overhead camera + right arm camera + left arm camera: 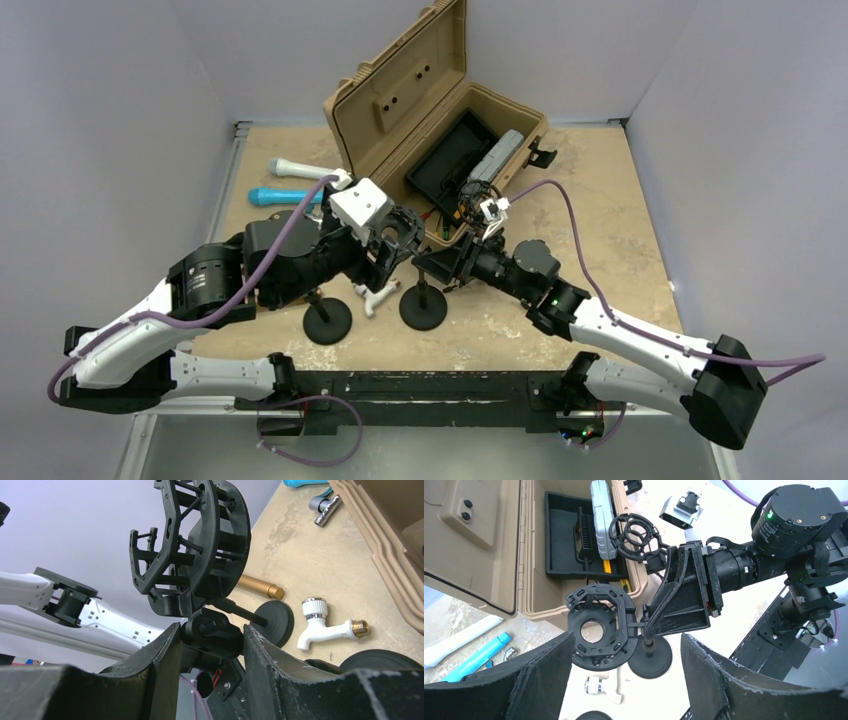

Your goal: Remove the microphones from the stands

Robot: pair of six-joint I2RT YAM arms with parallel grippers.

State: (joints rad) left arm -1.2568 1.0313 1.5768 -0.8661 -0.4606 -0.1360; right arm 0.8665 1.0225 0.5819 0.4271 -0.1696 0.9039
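Observation:
A black shock mount (596, 627) sits on top of a short stand with a round black base (650, 657). Its centre ring is empty; the table shows through the hole. My right gripper (214, 652) is shut on the stand's swivel joint (215, 632) just below the mount (200, 545). My left gripper (626, 680) is open and empty, hovering over the mount and touching nothing. A gold cylinder, perhaps a microphone (260, 586), lies on the table beyond the mount. A white microphone (300, 168) and a blue one (285, 196) lie at the far left.
An open tan case (430, 110) stands at the back with a grey device (601, 520) and a second shock mount (634, 532). A second stand base (327, 320) and a white plastic tap (375, 297) lie near the front. The arms are close together.

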